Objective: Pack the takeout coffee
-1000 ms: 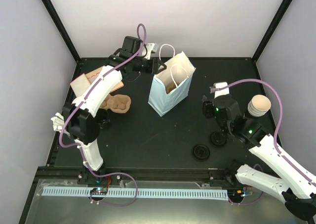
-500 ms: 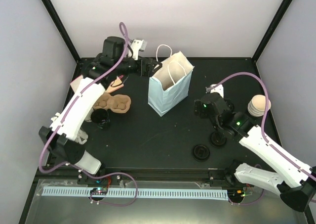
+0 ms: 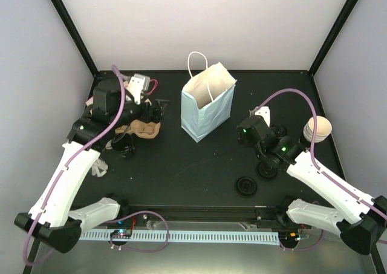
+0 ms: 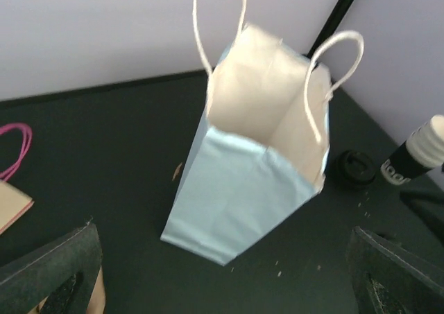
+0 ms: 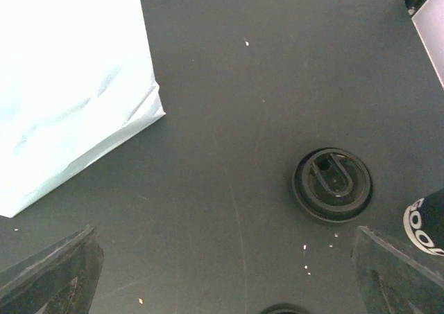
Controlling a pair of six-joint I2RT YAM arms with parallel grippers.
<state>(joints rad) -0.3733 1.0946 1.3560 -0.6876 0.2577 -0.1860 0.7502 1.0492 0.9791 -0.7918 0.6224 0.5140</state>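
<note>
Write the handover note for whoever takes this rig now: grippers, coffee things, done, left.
Left gripper: open, empty, just left of the blue paper bag.
Right gripper: open, empty, over the table right of the bag.
Bag: upright mid-table, mouth open; nothing visible inside.
Cardboard carrier and black cup: side by side, left of the bag.
Black lid and second lid: front right. Stacked paper cups: right edge.
Done: bag stands open. Left: probably lid a cup, seat it in the carrier, load the bag.
</note>
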